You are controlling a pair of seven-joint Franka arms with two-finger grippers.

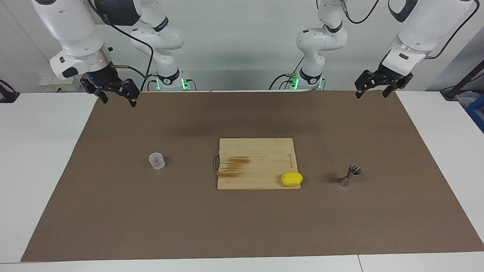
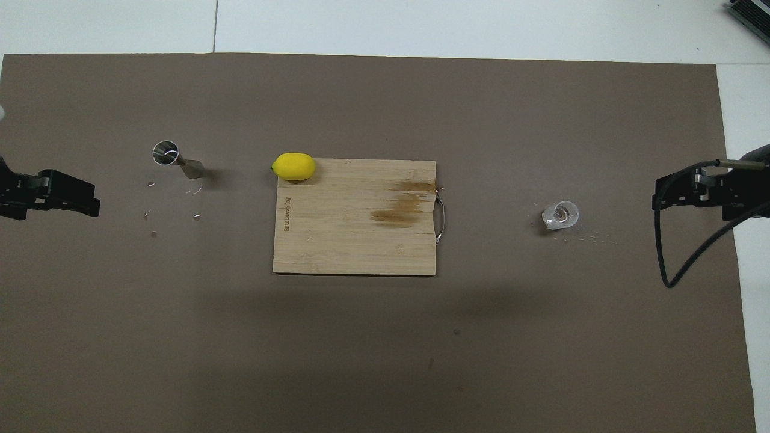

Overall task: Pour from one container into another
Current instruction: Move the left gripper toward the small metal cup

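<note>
Both arms wait raised over the two ends of the brown mat (image 1: 113,211), nothing held. Left gripper (image 1: 372,90) hangs over the mat at the left arm's end, fingers spread, empty. Right gripper (image 1: 117,94) hangs over the mat at the right arm's end, fingers spread, empty.

Mid-table: wooden cutting board (image 1: 257,158) flat on the mat, dark stain on its surface, metal handle on the edge toward the right arm's end.

Glass tumbler (image 1: 156,161), clear and textured, upright on the mat beside the board toward the right arm's end, well apart from the board and from both grippers.

Yellow lemon (image 1: 291,178) sits on the board's corner farthest from the robots, toward the left arm's end, partly overhanging the edge.

Metal jigger (image 1: 349,175), hourglass shape, on the mat toward the left arm's end, near the lemon but apart from it; stands upright, with 1 round rim (image 2: 165,152) facing up in the overhead view. A few small specks on the mat near it
</note>
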